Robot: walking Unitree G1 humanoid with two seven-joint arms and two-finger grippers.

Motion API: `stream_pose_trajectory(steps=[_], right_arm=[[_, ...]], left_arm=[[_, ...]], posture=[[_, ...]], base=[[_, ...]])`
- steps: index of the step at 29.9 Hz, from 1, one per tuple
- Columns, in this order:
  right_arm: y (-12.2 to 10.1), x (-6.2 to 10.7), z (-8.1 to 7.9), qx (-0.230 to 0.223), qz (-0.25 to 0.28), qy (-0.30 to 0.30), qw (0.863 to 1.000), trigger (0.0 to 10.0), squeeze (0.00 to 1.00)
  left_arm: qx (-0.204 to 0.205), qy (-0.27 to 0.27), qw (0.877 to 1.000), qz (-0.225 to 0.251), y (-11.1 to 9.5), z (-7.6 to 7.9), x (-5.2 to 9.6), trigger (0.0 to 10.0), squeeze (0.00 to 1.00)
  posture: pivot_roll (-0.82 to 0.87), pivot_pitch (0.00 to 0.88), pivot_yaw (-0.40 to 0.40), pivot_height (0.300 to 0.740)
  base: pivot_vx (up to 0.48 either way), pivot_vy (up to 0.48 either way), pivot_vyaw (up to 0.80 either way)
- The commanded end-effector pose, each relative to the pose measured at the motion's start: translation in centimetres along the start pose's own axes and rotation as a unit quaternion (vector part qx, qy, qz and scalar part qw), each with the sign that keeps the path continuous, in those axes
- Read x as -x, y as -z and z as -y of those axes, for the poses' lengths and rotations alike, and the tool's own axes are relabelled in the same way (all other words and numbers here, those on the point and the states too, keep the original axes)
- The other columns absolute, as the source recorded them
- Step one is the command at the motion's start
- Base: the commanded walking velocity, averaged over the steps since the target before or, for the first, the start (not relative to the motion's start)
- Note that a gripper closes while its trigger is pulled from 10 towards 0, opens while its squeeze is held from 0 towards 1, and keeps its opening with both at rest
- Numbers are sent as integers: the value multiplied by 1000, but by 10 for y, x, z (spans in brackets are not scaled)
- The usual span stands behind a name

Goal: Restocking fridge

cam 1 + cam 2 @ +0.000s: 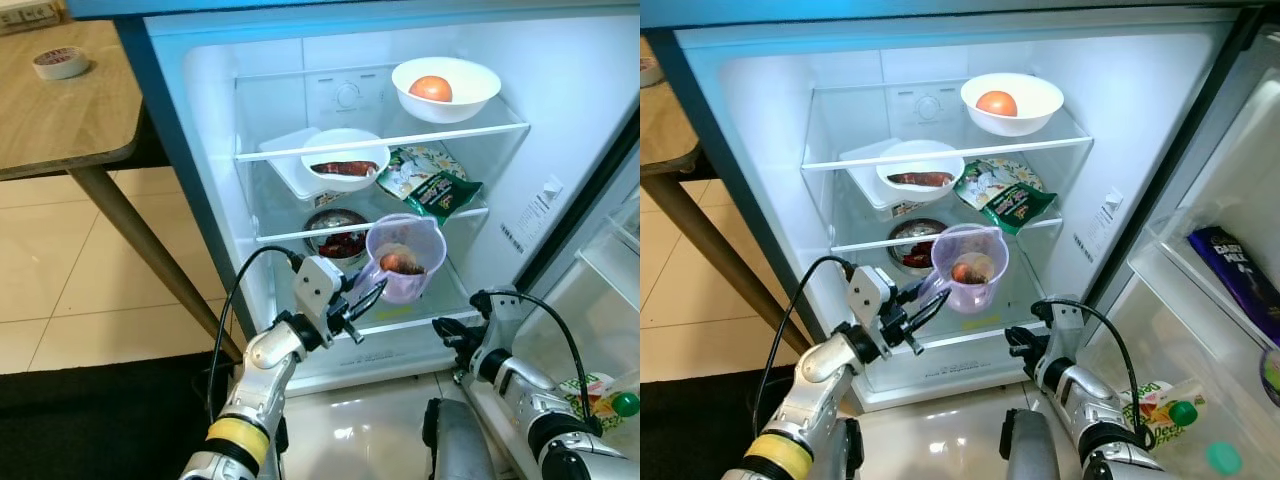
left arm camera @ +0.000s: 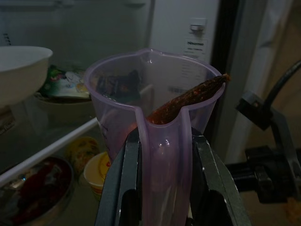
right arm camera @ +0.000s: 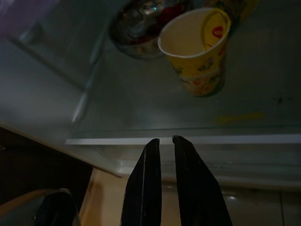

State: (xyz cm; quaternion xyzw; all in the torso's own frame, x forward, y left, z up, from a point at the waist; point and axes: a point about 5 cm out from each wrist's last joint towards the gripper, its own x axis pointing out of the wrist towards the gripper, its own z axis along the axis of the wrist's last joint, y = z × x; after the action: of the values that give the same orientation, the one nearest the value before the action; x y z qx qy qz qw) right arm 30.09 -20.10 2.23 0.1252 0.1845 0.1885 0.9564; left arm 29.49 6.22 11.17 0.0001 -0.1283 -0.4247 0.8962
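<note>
Before the open fridge (image 1: 560,120), left gripper (image 1: 362,300) clamps purple jug (image 1: 405,258); right gripper (image 3: 165,146) nearly together; labels unreadable.

Two white bowls (image 1: 446,86) (image 1: 345,158), one steel bowl (image 1: 337,237), one purple jug (image 1: 405,258), two yellow cups (image 3: 197,47), two snack packets (image 1: 416,168) (image 1: 444,195).

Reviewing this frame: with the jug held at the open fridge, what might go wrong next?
1. The left gripper holds the purple jug only by its handle, so it may tip or swing; the food leaning on its rim could fall out.
2. The bottom shelf already holds a steel bowl and two yellow cups, so the jug may knock them going in.
</note>
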Motion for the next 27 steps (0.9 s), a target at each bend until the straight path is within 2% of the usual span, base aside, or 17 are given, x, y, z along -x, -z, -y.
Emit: stream_pose_trajectory(steps=[1, 7, 9, 11, 13, 20, 23, 27], right_arm=[[4, 1, -3, 1, 3, -13, 1000, 10000, 0], [-4, 0, -4, 2, 28, -26, 999, 10000, 0], [-9, 0, -4, 4, 44, -32, 999, 10000, 0], [-9, 0, -4, 4, 44, -32, 999, 10000, 0], [-14, 0, -3, 4, 60, -32, 998, 10000, 0], [-22, 1, -4, 12, 79, -55, 995, 10000, 0], [-27, 2, -4, 21, 88, -62, 994, 10000, 0], [-30, 3, -4, 27, 96, -66, 993, 10000, 0]], left_arm=[[-6, -14, 999, 33, -9, 0, -9, 10000, 0], [-1, -37, 998, 55, -17, -2, -24, 10000, 0], [-7, -45, 997, 67, -24, -3, -33, 10000, 0], [-7, -45, 997, 67, -24, -3, -33, 10000, 0], [-10, -65, 995, 75, -29, -9, -40, 10000, 0], [-16, -127, 990, 53, -27, -23, -47, 10000, 0], [4, -174, 984, 43, -25, -32, -51, 10000, 0], [-1, -190, 981, 36, -27, -35, -58, 10000, 0]], posture=[[53, 43, 6, 485], [44, 47, 17, 465], [39, 48, 23, 465], [39, 48, 23, 465], [31, 51, 28, 465], [16, 60, 28, 465], [0, 69, 29, 465], [-10, 75, 33, 465]], base=[[0, 0, 0], [0, 0, 0], [0, 0, 0], [0, 0, 0], [0, 0, 0], [0, 0, 0], [0, 0, 0], [0, 0, 0]])
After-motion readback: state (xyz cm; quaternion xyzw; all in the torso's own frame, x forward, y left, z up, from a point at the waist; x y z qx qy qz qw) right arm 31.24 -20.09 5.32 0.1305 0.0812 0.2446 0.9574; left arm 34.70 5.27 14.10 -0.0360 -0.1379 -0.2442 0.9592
